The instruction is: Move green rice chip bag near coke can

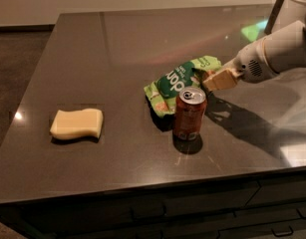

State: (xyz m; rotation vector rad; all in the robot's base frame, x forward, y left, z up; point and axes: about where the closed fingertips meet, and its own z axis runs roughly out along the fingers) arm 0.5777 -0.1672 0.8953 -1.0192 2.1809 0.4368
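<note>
The green rice chip bag (176,82) lies crinkled on the dark table, its near end touching the back left of the coke can (189,113). The can stands upright, red-orange with a silver top. My gripper (216,79) comes in from the right on a white arm. It is opening at the bag's right end, which is lifted a little off the table. The gripper is just behind and to the right of the can, apart from it.
A pale yellow sponge (76,124) lies at the left of the dark table (117,49). The table's front edge runs just below the can, with drawers under it. The white arm (277,54) spans the right side above the table.
</note>
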